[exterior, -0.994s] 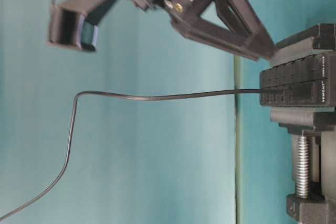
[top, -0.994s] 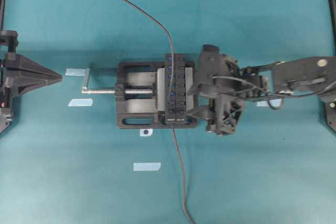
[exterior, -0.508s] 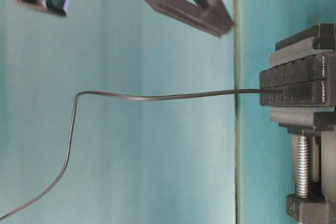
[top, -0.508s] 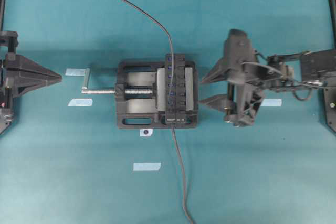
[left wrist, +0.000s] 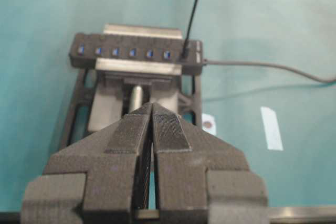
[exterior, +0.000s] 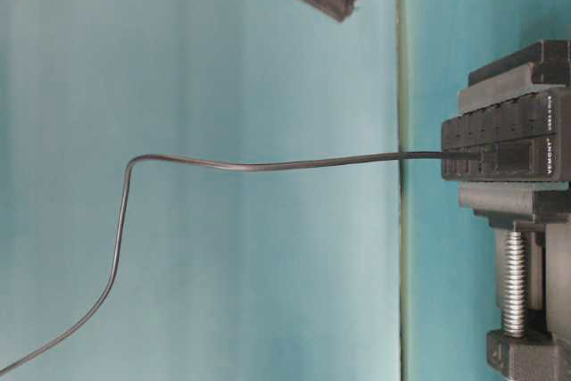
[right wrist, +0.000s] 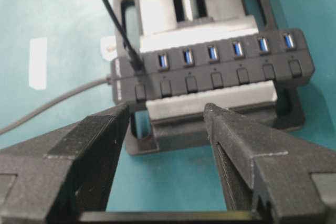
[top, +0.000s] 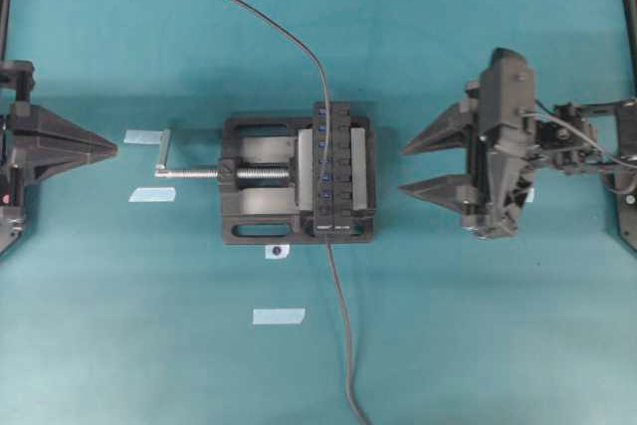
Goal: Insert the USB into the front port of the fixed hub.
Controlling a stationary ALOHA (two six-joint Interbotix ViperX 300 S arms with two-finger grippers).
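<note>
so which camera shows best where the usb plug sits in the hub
The right wrist view: the USB plug sits in the end port of the hub, beside six empty blue ports. The left wrist view shows it smaller and farther off. Overhead, only the cable meets the hub. The table-level view shows the cable reaching the hub's face.

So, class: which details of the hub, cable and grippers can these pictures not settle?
- USB: plug depth in the fixed hub, too small.
- Cable: far ends cut off, overhead.
- Right gripper: table-level shows one fingertip.
- Hub lettering: blurred, right wrist.
</note>
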